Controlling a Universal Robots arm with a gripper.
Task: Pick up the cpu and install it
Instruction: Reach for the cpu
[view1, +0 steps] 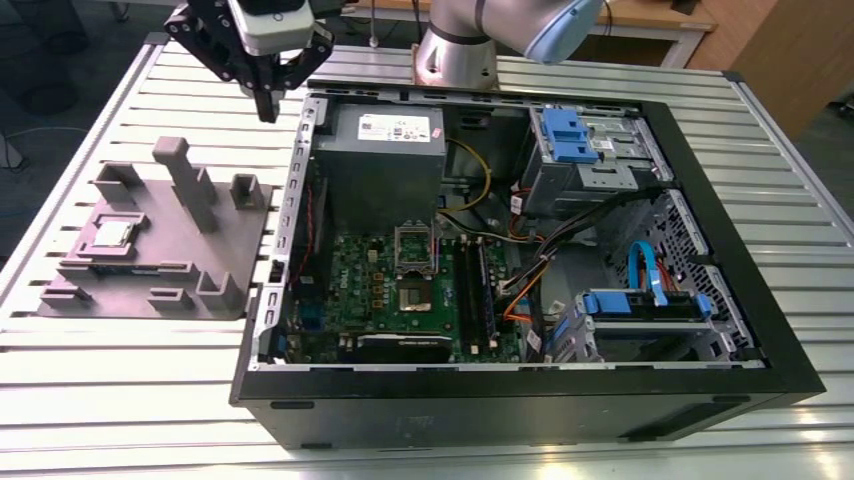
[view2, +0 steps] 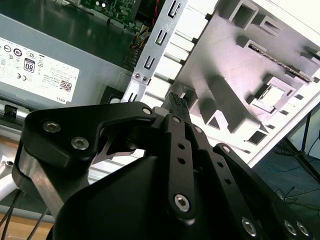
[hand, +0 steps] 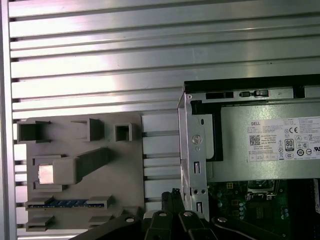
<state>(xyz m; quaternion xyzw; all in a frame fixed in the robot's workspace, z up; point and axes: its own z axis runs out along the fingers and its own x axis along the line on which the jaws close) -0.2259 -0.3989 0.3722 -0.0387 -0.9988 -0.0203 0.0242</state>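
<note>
The gripper hangs in the air above the slatted metal surface. It is close to the edge where the arm's base stands, over the strip of bare slats between the grey holder block and the open computer case. Its fingers are drawn together to a narrow point and carry nothing. In the first wrist view the gripper sits just beside the case's metal corner rail. The cpu lies flat in a square recess of the holder block, on the part of the block nearest the surface's edge at the exterior view's left. It is well apart from the gripper. In both wrist views the cpu reads as a pale bright square seated in its pocket, with a slanted post rising just beside it. A long stick rests in a slot of the block next to the cpu's recess. The block itself sits flat on the slats, near the case's side wall but not touching it. The case lies on its side with its open face up, covering the middle of the surface and the part toward the exterior view's right. Inside it are a grey power supply at the end nearest the arm's base, a green motherboard beyond that, and blue drive brackets.
</note>
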